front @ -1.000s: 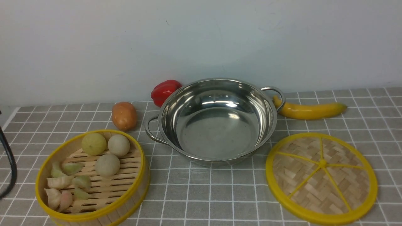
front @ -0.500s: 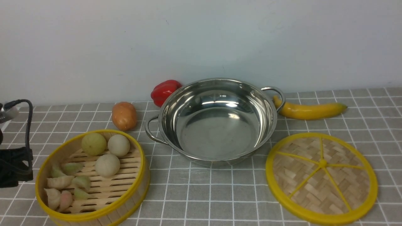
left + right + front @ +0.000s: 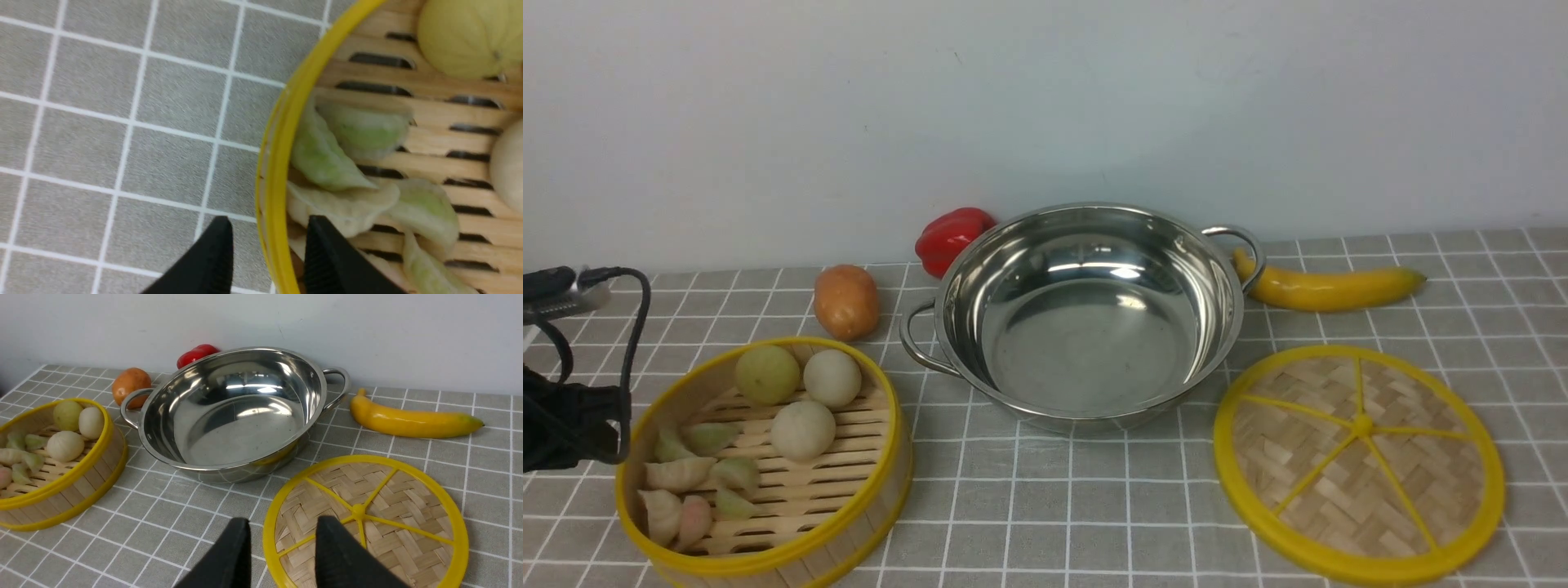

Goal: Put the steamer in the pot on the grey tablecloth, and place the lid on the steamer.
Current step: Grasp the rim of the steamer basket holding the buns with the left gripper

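Front view: the steamer [image 3: 809, 490] sits on the grey tablecloth [image 3: 1094, 506], left of the empty pot [image 3: 1094, 359]; the left arm is nearer.
Left wrist view: left gripper [image 3: 269, 220] parted, straddling the steamer's yellow rim, gripping nothing.
Right wrist view: right gripper [image 3: 284, 520] parted, empty, by the lid [image 3: 388, 498].

On tablecloth [image 3: 1094, 506]: steamer [image 3: 768, 562] left, pot [image 3: 1086, 351] centre, lid [image 3: 1360, 461] right; behind, potato [image 3: 846, 302], pepper [image 3: 952, 237], banana [image 3: 1327, 287], left to right.
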